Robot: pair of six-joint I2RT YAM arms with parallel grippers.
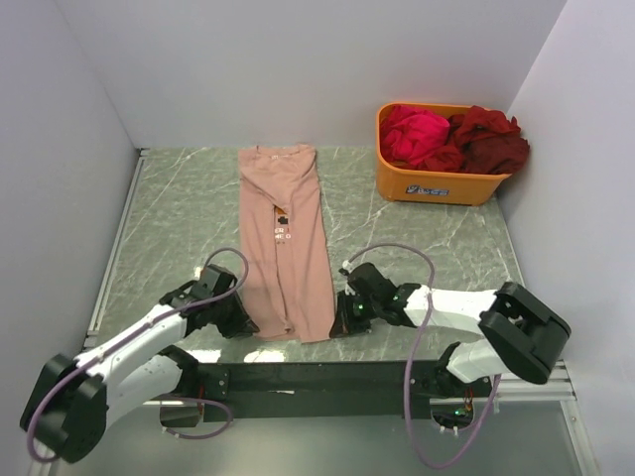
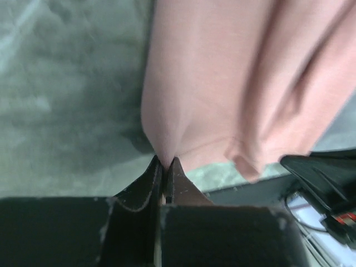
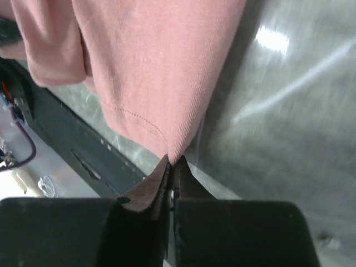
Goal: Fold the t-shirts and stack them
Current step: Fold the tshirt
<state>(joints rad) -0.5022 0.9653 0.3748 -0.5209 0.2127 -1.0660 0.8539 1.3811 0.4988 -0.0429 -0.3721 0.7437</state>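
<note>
Left hand: clamped on near-left hem corner of salmon-pink cotton t-shirt.
Right hand: clamped on its near-right corner.
Shirt: lengthwise strip on green marbled table, collar far.
Risk: thin pinches; uneven lift may slip a corner, skewing fold.

Nothing legible. Salmon-pink t-shirt, centre: white chest lettering too small to read. Orange tub, far right: pale label on its near wall, unreadable.
</note>
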